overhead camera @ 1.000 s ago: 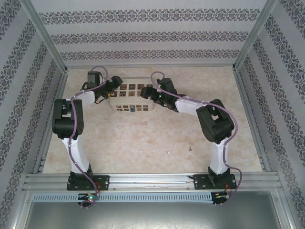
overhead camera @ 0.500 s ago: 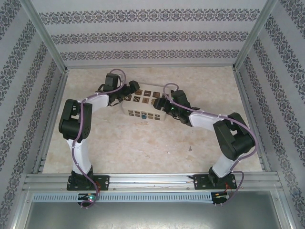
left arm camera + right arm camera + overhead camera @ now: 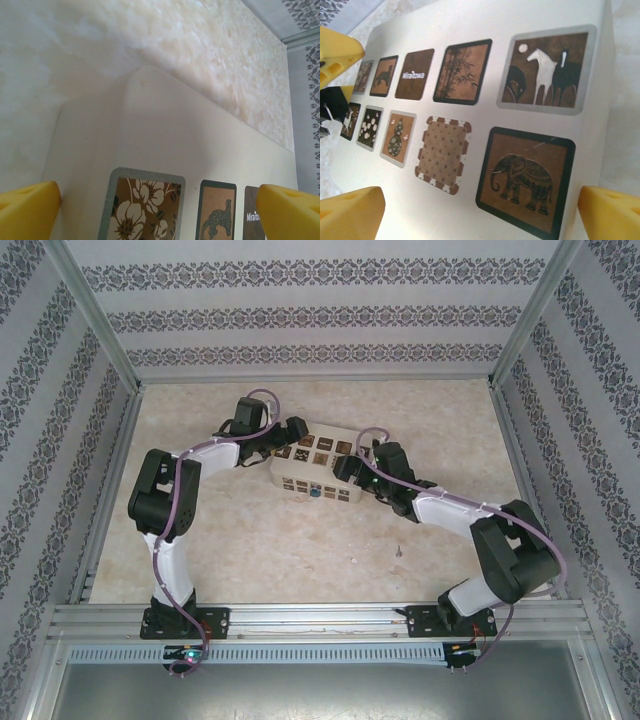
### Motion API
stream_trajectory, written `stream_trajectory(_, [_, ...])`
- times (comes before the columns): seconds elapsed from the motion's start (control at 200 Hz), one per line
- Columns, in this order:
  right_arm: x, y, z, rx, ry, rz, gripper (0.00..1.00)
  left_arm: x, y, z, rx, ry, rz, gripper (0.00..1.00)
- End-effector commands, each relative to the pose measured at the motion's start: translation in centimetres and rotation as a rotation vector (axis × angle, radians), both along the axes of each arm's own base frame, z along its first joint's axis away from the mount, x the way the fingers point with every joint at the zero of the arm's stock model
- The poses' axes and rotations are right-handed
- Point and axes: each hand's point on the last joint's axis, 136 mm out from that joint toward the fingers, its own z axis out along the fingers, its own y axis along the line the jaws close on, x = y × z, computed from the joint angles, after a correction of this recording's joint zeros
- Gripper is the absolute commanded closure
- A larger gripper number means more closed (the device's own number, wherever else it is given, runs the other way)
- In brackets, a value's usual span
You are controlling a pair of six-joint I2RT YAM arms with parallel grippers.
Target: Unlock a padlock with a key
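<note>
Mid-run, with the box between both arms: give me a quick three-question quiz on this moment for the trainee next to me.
1. True or false: the padlock sits on the far side of the beige box.
2. In the right wrist view, which tile is lowest? A. elephant tile B. bamboo C. horses
3. Fill in: the left gripper is ___ (open or shut).
Key: 1 false, it is on the near side. 2 A. 3 open.

1. Box (image 3: 310, 472): beige; dark brown tiles (image 3: 525, 180) showing elephant, horses, bamboo, flowers.
2. Padlock (image 3: 314, 493): teal-blue, box's 6 o'clock face.
3. Counter (image 3: 300, 550): cream, marbled.
4. Walls (image 3: 320, 315): pale grey, dark floral stripes.
5. Right end effector (image 3: 480, 212) fingers (image 3: 350, 210): yellow.
</note>
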Motion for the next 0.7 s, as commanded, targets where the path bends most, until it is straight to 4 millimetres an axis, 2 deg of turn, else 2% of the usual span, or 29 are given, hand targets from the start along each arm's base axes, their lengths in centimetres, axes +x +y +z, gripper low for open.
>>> stream_trajectory(0.0, [-0.1, -1.6, 1.7, -0.045, -0.06, -0.007, 0.02, -1.1, -0.9, 2.7, -0.006, -0.04, -0.062, 0.0])
stream_trajectory(0.145, [-1.5, -4.1, 2.0, -0.115, -0.053, -0.031, 0.02, -1.4, 0.4, 3.9, 0.025, -0.069, -0.053, 0.0])
stream_trajectory(0.285, [-4.2, -6.6, 2.5, -0.194, 0.0, -0.064, 0.02, -2.5, 1.9, 5.0, 0.062, -0.102, -0.031, 0.0])
stream_trajectory(0.48, [-10.5, -10.1, 1.8, -0.246, 0.2, -0.131, 0.08, -5.3, 4.0, 6.2, 0.095, -0.169, 0.041, 0.0])
stream_trajectory(0.57, [-13.5, -11.3, 1.2, -0.223, 0.292, -0.181, 0.12, -6.8, 5.1, 5.7, 0.1, -0.183, 0.092, 0.0])
stream_trajectory(0.695, [-16.5, -11.6, -0.2, -0.16, 0.387, -0.215, 0.18, -8.7, 6.8, 4.5, 0.128, -0.192, 0.161, 0.0])
